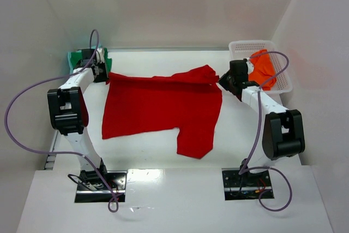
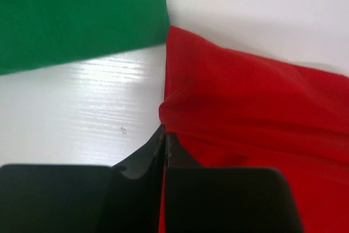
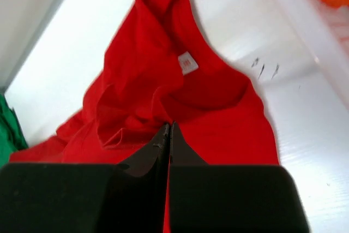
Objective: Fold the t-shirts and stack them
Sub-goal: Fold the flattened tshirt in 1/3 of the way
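The red t-shirt [image 1: 161, 107] lies spread on the white table, one sleeve pointing to the near side. My left gripper [image 1: 101, 73] is shut on its far left corner [image 2: 180, 102]. My right gripper [image 1: 224, 82] is shut on its far right edge near the collar [image 3: 207, 88], where a white label [image 3: 188, 63] shows. The green t-shirt [image 1: 76, 57] lies at the far left corner, behind the left gripper; it also shows in the left wrist view [image 2: 76, 15]. The orange t-shirt [image 1: 263, 68] lies in the white basket [image 1: 279, 53].
The white basket stands at the far right against the enclosure wall. White walls close in the table on the left, back and right. Both arm bases and their cables sit at the near edge.
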Available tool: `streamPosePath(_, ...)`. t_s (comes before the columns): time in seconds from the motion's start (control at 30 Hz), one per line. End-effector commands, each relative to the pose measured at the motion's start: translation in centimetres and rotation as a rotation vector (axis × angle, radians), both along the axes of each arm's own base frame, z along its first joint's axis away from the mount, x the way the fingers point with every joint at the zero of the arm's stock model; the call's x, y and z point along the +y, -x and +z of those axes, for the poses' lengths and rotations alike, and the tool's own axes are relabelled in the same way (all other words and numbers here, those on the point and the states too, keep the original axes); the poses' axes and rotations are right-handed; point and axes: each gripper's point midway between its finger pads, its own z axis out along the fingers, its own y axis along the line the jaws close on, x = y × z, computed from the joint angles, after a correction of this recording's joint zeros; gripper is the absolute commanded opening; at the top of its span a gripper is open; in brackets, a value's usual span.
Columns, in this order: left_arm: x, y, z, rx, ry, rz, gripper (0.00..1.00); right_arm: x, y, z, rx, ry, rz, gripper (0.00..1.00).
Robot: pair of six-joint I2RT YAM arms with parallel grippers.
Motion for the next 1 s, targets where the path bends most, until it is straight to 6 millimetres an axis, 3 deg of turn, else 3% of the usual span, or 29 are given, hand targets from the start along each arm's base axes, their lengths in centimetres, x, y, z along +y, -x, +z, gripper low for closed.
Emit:
streamPosePath(0.0,0.4,0.7,1.7,-0.030,-0.011,-0.005,0.00,0.3,0.4,-2.3,0.052,-0.030,0.019,0.00)
streamPosePath(0.37,-0.4,3.2,-0.1,0.027,0.065,0.076,0.00,1.1,3.4,-6.5,0.161,-0.045,0.037,0.00)
streamPosePath(0.7,-1.7,5.8,-2.1,0.113,0.149,0.124,0.00,1.1,3.7,-8.1,0.203,-0.044,0.032,0.00)
streamPosePath(0.97,-3.3,7.1,-0.9,0.108,0.160,0.103,0.00,1.1,3.7,-9.4,0.235,-0.033,0.037,0.00)
